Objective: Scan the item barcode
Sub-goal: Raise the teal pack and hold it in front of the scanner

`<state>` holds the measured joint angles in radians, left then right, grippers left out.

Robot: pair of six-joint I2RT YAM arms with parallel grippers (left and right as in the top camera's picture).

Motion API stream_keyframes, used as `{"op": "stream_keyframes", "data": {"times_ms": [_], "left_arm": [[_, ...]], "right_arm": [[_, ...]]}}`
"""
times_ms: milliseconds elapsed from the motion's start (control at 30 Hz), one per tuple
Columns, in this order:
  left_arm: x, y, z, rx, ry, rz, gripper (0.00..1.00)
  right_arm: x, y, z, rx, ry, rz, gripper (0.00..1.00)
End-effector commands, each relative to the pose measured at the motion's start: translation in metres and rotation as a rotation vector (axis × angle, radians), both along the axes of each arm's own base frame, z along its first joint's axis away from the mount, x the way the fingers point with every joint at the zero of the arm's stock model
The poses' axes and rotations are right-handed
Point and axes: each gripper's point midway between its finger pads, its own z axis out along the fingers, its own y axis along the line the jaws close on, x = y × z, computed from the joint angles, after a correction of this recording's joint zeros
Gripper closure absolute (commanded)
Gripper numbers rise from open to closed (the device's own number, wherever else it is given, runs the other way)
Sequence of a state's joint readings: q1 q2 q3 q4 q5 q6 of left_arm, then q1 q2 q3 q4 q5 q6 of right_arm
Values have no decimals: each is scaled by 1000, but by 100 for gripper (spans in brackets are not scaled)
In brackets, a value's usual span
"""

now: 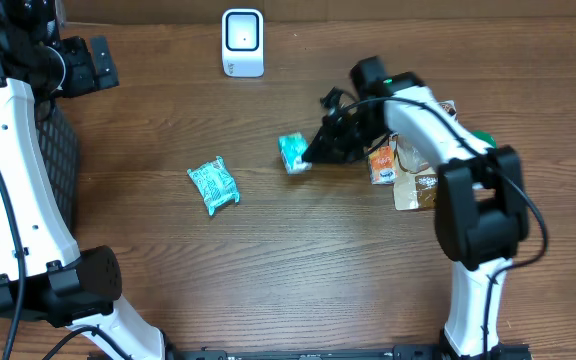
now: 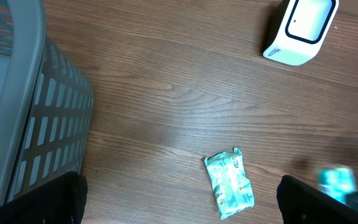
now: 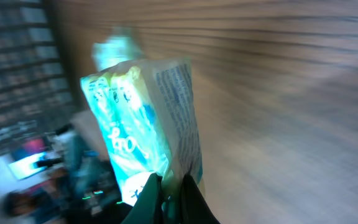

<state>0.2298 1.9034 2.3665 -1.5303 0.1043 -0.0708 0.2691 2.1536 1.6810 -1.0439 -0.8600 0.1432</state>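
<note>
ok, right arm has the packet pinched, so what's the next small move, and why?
Probably lift the teal packet and carry it toward the white scanner, printed side facing it. The right end effector is shut on the packet's edge, so the grasp looks done, and the scanner stands apart from it, further back.

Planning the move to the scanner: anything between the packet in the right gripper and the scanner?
Nothing visible. The right gripper pinches the packet; the scanner stands farther back, with only bare table between them. The second packet lies off to the side, clear of that line.
</note>
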Motion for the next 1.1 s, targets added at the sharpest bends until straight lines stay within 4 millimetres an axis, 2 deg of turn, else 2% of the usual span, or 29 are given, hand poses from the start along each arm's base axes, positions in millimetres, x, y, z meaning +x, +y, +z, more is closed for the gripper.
{"op": "stream_keyframes", "data": {"times_ms": [0,133,167,233,600,767,900,1067], "left_arm": [[-1,-3,8,3,-24,-20,0],[-2,-3,8,3,-24,-20,0],[-2,-3,8,3,-24,-20,0],[-2,-3,8,3,-24,-19,0],[-2,-3,8,3,-24,-19,0],[-2,-3,8,3,-24,-19,0],[-1,-3,8,3,-24,-20,0],[-2,-3,8,3,-24,-20,0]], "right_arm": [[1,5,88,294,-95,27,96],[-7,4,129,521,-108,65,96],[-10,4,147,634,-122,89,96],[-14,5,164,739,-142,114,96],[-15,4,164,729,-76,90,96],[-14,-1,171,721,-38,62,96],[-15,-12,188,717,-24,30,96],[-27,-30,230,728,-134,25,96]]}}
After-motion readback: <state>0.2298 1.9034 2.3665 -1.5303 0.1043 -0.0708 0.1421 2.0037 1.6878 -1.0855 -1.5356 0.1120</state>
